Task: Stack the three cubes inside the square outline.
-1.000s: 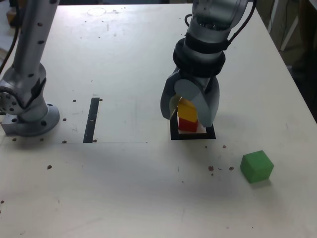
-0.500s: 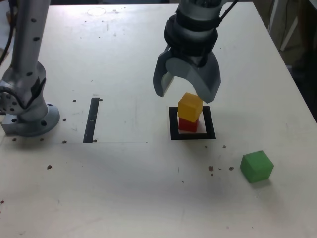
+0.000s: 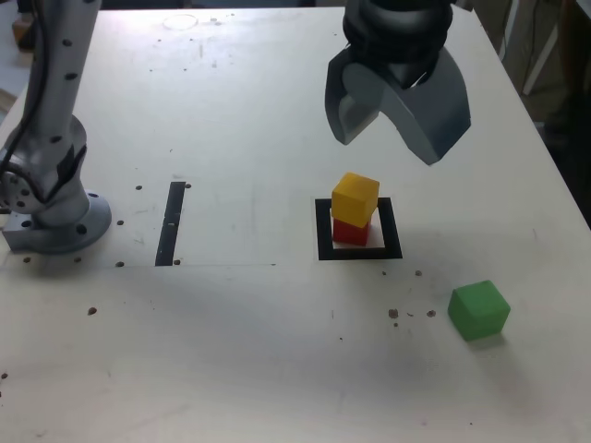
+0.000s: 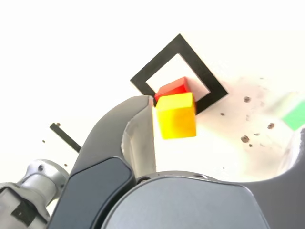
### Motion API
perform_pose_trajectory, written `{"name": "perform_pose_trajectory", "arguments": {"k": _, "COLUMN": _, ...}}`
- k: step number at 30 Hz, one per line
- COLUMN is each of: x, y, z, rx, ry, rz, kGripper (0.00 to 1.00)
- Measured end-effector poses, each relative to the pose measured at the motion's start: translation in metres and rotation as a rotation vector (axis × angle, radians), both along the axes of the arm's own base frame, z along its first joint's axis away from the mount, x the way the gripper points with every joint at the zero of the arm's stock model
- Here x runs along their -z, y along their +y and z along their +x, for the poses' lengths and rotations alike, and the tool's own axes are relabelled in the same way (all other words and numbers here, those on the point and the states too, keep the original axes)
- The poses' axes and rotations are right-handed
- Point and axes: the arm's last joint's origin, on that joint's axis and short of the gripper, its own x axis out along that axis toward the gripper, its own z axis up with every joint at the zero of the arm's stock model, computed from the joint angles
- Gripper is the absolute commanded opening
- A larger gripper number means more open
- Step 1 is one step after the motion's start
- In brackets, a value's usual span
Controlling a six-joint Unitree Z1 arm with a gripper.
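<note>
Exterior view: claw (image 3: 395, 129) hung spread and empty above the square outline (image 3: 359, 253). Directly below it, yellow cube (image 3: 355, 197) sat on red cube (image 3: 350, 231) inside the outline. Green cube (image 3: 479, 309) lay apart, toward the exterior view's right, open tabletop (image 3: 249, 351) around it.

Wrist view: yellow cube (image 4: 177, 115) overhung red cube (image 4: 172, 88) slightly askew; green cube (image 4: 294, 116) blurred.

Much of my view was hidden or cut off.

The yellow cube (image 3: 355, 197) covered most of the red cube (image 3: 349, 231) beneath it, and together they hid part of the square outline (image 3: 322, 231). In the wrist view my end effector (image 4: 217, 138) blocked the lower scene, the green cube (image 4: 295, 116) was a blurred smear at the frame's edge, and glare washed out the table (image 4: 71, 57). My arm ran off the exterior view's top.
</note>
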Motion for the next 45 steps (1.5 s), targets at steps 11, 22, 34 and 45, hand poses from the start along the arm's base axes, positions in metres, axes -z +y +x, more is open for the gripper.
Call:
{"name": "perform_pose_trajectory", "arguments": {"k": 11, "x": 0.018, "y": -0.031, "z": 0.038, "rx": 0.228, "ry": 0.027, "rz": -0.024, "kGripper": 1.00}}
{"name": "perform_pose_trajectory", "arguments": {"k": 22, "x": 0.051, "y": -0.071, "z": 0.064, "rx": 0.347, "ry": 0.060, "rz": -0.033, "kGripper": 0.99}}
{"name": "perform_pose_trajectory", "arguments": {"k": 34, "x": 0.087, "y": -0.093, "z": 0.081, "rx": 0.379, "ry": 0.105, "rz": -0.042, "kGripper": 0.98}}
{"name": "perform_pose_trajectory", "arguments": {"k": 45, "x": 0.105, "y": -0.114, "z": 0.090, "rx": 0.411, "ry": 0.112, "rz": -0.050, "kGripper": 0.95}}
